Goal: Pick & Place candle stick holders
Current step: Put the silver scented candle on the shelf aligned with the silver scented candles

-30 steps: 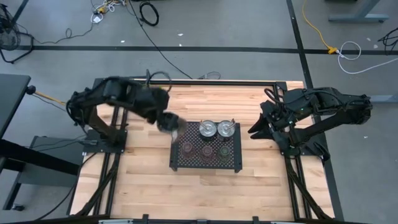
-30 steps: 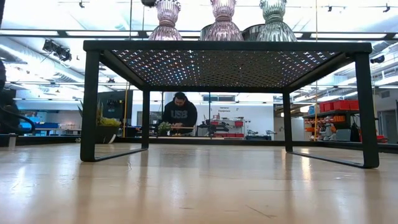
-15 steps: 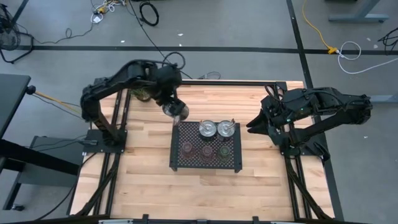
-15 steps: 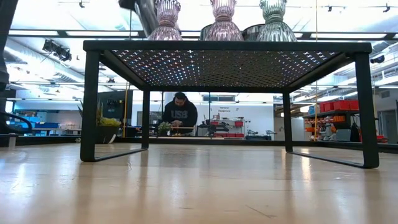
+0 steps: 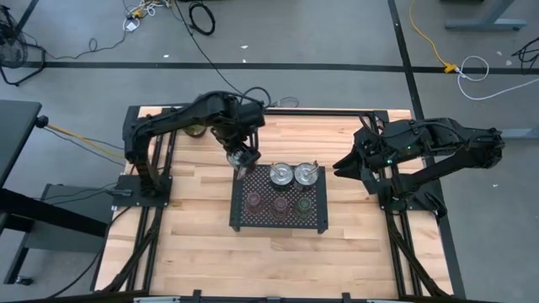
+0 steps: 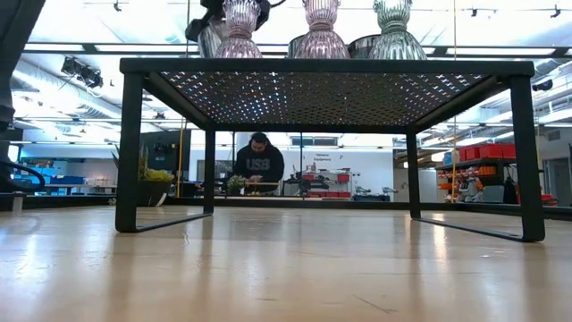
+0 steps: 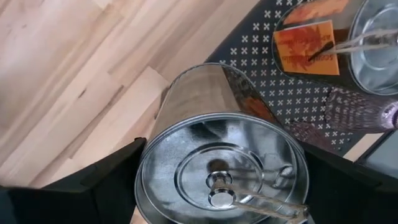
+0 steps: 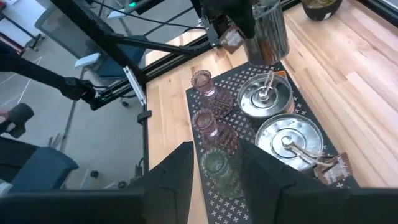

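Note:
My left gripper [image 5: 244,162] is shut on a shiny silver candle stick holder [image 7: 221,168] and hangs just off the far left corner of the black mesh tray [image 5: 320,220]. On the tray's far half stand two more silver holders [image 5: 280,175] [image 5: 305,175]. Three tinted glass ones [image 5: 254,202] [image 5: 279,204] [image 5: 303,204] stand along its near half. The low view shows the glass holders [image 6: 320,27] on the raised tray and the held cup [image 6: 211,34] behind them. My right gripper [image 5: 341,168] waits open off the tray's right side, with nothing between its fingers. My left gripper pinches the silver holder between its two fingers, one on each side of the round wall near the rim [image 7: 144,177]. The fingers come from above, pointing down. The holder hangs mouth up, slightly tilted, lifted clear of table and tray.
A dark round pot [image 5: 194,129] sits at the table's far left corner. A paper tag [image 7: 305,40] lies by the silver holders on the tray. Bare wood [image 5: 185,227] spreads left, right and near of the tray. A person stands far behind in the low view.
My left gripper has swung toward the table's right with the silver holder and come down, rolling its wrist. It now hangs at the tray's far left corner. The holder has stayed in the hold, clear of the table. The right gripper has only turned a little.

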